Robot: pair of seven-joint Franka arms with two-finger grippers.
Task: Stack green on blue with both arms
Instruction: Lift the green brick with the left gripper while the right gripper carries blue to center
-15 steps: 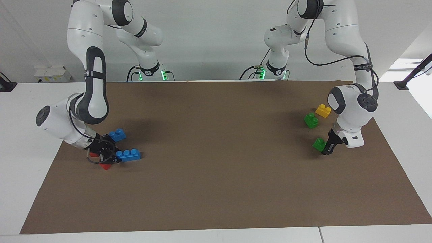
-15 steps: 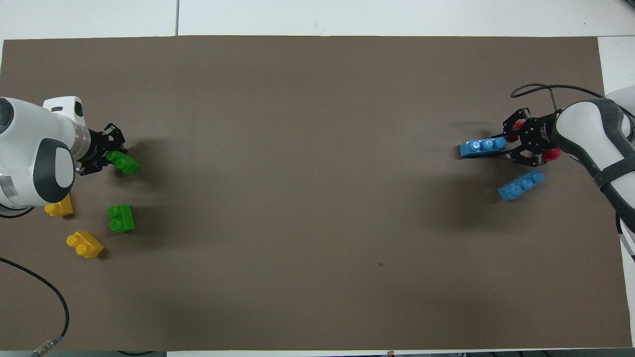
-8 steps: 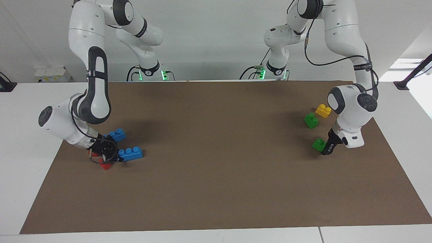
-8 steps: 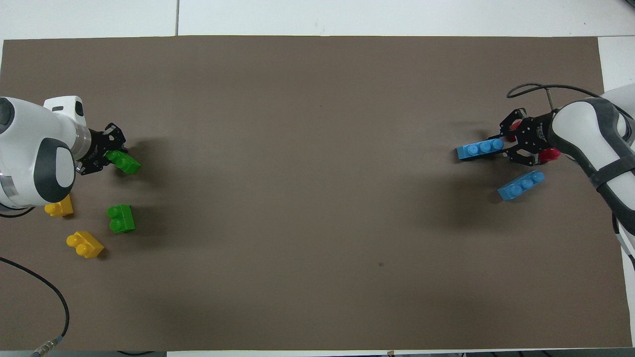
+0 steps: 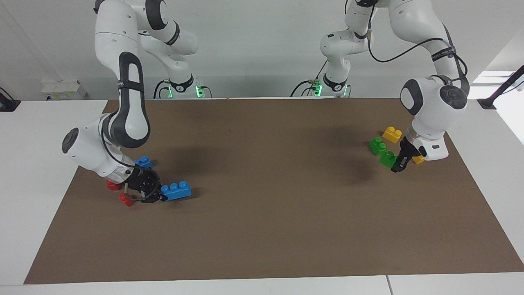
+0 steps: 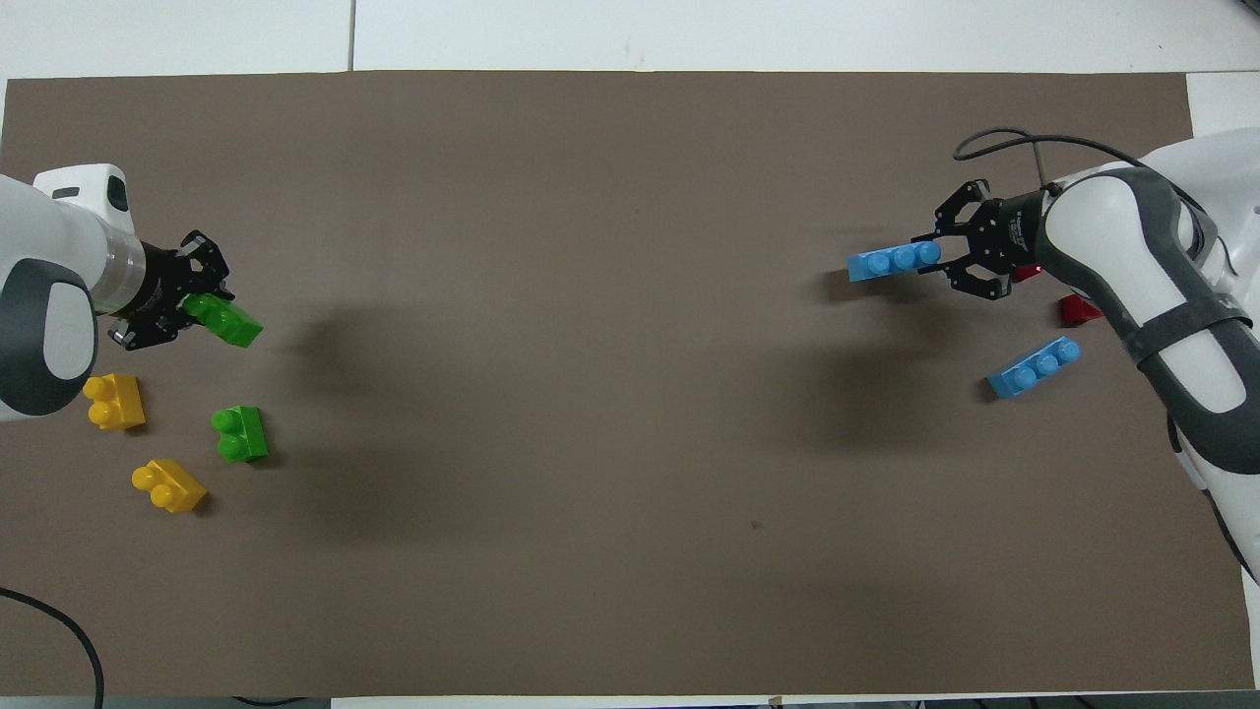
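My left gripper (image 5: pixel 396 162) is shut on a green brick (image 5: pixel 387 159) and holds it above the mat at the left arm's end; it also shows in the overhead view (image 6: pixel 192 311) with that brick (image 6: pixel 225 322). My right gripper (image 5: pixel 157 196) is shut on one end of a blue brick (image 5: pixel 176 191) and holds it just over the mat at the right arm's end; it shows from overhead too (image 6: pixel 947 258), with the brick (image 6: pixel 894 262). A second green brick (image 5: pixel 377 146) (image 6: pixel 239 434) and a second blue brick (image 5: pixel 143 162) (image 6: pixel 1034 366) lie on the mat.
A brown mat (image 5: pixel 262 164) (image 6: pixel 591 295) covers the table. Two yellow bricks (image 6: pixel 114 401) (image 6: pixel 169 484) lie near the loose green one. Two small red bricks (image 5: pixel 126 199) (image 5: pixel 112 185) lie by my right gripper.
My left gripper has lifted the green brick off the mat. My right gripper has carried the blue brick toward the table's middle, away from the red bricks.
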